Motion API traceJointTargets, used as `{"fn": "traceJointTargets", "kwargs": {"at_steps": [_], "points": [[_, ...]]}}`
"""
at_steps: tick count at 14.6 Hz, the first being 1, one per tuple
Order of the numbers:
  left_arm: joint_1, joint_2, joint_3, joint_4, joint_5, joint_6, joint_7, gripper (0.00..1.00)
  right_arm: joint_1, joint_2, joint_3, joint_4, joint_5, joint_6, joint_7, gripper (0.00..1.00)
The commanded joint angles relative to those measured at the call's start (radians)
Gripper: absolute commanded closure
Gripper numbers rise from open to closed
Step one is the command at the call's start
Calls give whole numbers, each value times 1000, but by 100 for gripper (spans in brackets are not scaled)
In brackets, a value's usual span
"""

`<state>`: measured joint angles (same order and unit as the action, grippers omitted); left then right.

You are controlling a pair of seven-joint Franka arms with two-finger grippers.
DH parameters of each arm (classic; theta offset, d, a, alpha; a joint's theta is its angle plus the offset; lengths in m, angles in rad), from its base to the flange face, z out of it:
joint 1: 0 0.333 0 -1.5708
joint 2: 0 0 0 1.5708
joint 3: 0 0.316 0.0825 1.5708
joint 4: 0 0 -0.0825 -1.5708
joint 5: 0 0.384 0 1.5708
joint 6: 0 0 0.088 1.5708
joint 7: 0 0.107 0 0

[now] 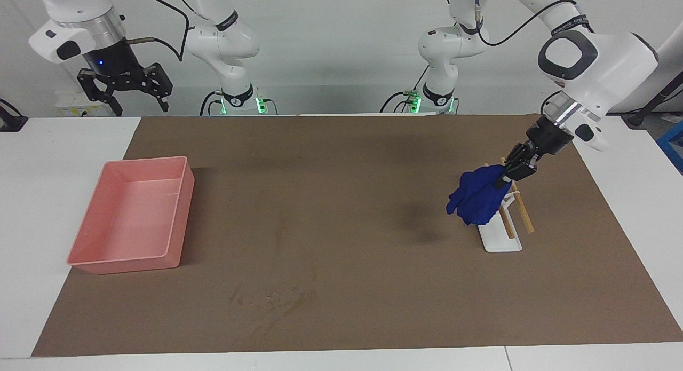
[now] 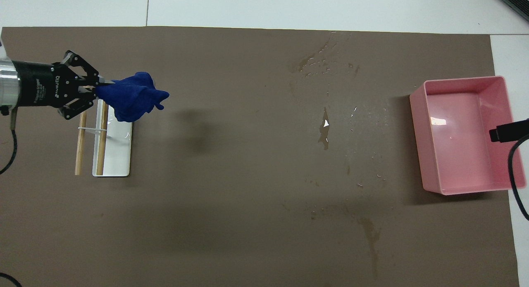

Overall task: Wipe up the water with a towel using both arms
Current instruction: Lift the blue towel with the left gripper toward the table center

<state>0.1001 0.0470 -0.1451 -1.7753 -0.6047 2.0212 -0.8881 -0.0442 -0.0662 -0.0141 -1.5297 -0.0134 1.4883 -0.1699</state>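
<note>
While the towel [image 1: 478, 197] is pinched above the rack [image 1: 500, 237] by the left tool [image 1: 509, 174], snagging is risked; the right tool [image 1: 127, 88] waits, spread.

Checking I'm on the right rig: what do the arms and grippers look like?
Both arms are glossy white and jointed, with silver wrist rings, black joint bands and black cables. The left gripper is a black linkage claw with white lettering on its body; the right gripper matches, a blue light above it.

towel [image 1: 476, 198] hiding the rack [image 1: 501, 242] top, right end effector [image 1: 126, 88] unseen overhead
</note>
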Motion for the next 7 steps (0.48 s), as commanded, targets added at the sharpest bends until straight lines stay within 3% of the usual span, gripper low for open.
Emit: {"fn": "traceJointTargets", "kwargs": {"at_steps": [1,7], "points": [[-8,-38,-54,4,-44,-25,-141,100,-3,-12,0,-7,16,-13,-8,0],[-16,-64,-189,0,-75,-18,-281,100,-3,-12,-1,-7,16,-13,-8,0]]}}
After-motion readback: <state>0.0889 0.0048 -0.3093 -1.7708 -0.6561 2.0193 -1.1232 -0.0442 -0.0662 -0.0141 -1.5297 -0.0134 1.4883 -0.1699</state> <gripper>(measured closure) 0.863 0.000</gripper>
